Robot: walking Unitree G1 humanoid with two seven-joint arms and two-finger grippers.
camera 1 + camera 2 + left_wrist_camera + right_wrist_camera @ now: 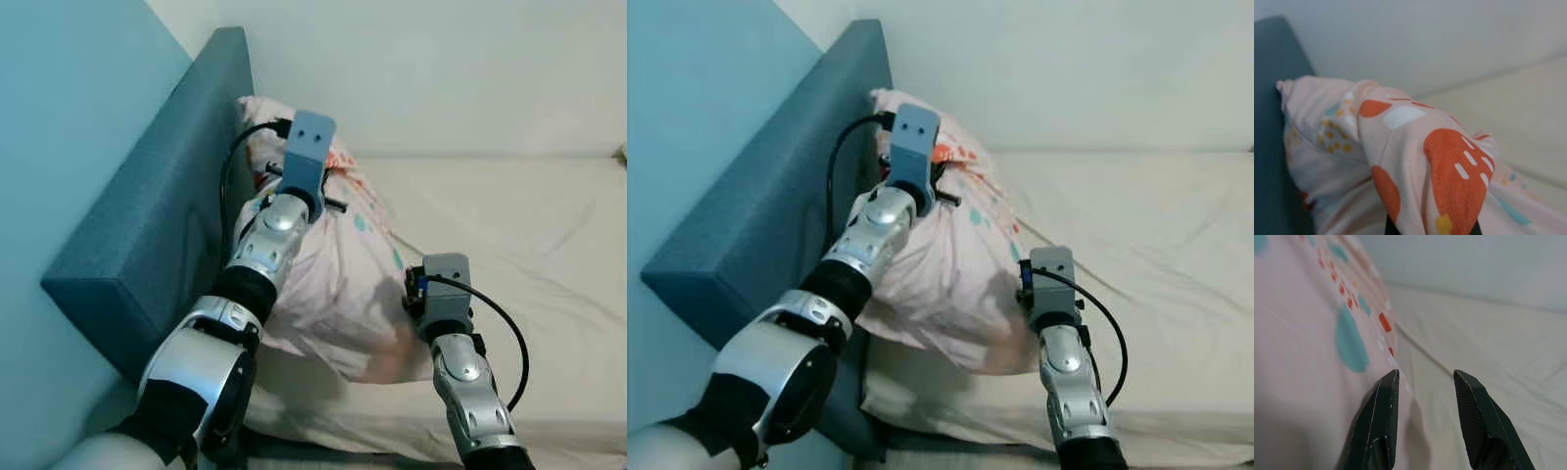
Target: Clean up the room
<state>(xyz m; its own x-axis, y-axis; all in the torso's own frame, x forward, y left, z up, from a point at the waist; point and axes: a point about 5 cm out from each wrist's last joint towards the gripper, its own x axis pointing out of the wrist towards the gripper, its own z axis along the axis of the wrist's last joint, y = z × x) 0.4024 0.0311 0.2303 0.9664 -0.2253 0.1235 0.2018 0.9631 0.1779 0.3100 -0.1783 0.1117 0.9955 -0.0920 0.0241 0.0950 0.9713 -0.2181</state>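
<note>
A pink pillow (pixel 343 284) printed with orange and teal shapes leans against the teal headboard (pixel 147 225) at the head of the bed. My left gripper (pixel 1430 227) is at the pillow's upper part, shut on a bunched fold of its fabric (pixel 1449 166). Down by the pillow's lower edge, my right gripper (pixel 1425 374) is open. One of its fingers (pixel 1381 411) rests against the pillow cloth (pixel 1312 333); the other hangs over the sheet.
A cream sheet (pixel 529 225) covers the mattress, stretching wide to the right of the pillow. A white wall (pixel 441 69) runs behind the bed, and a pale blue wall (pixel 59 117) stands left of the headboard.
</note>
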